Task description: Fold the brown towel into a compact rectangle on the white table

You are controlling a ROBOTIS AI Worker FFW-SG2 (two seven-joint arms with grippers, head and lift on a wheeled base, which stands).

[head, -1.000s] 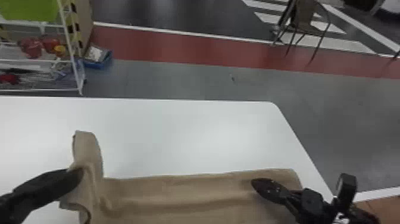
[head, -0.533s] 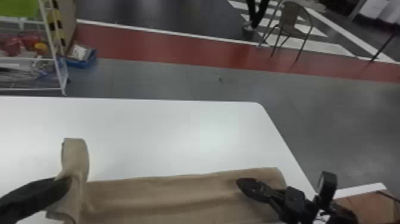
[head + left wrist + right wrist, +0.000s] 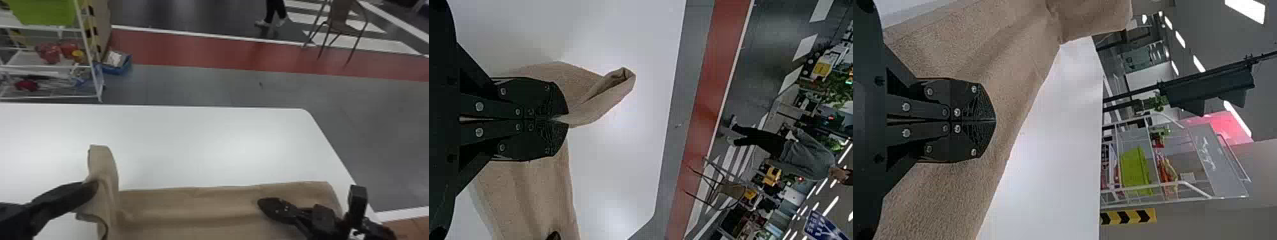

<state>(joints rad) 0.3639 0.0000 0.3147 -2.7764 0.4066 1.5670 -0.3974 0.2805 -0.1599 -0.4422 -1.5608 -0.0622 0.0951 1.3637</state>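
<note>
1. While the left gripper (image 3: 93, 187) is clamping its jaws on the towel's left part, the brown towel (image 3: 191, 207) is lying lengthwise along the near side of the white table (image 3: 207, 140).
2. Around the left jaws, the cloth is rising off the tabletop, and in the left wrist view its free tip is curling over beyond them.
3. The right gripper (image 3: 263, 203) is holding its jaws together above the towel's right part; whether they are touching the cloth, I cannot tell.
4. Wrinkles are running along the towel's length, and its right end is lying near the table's right edge.
</note>
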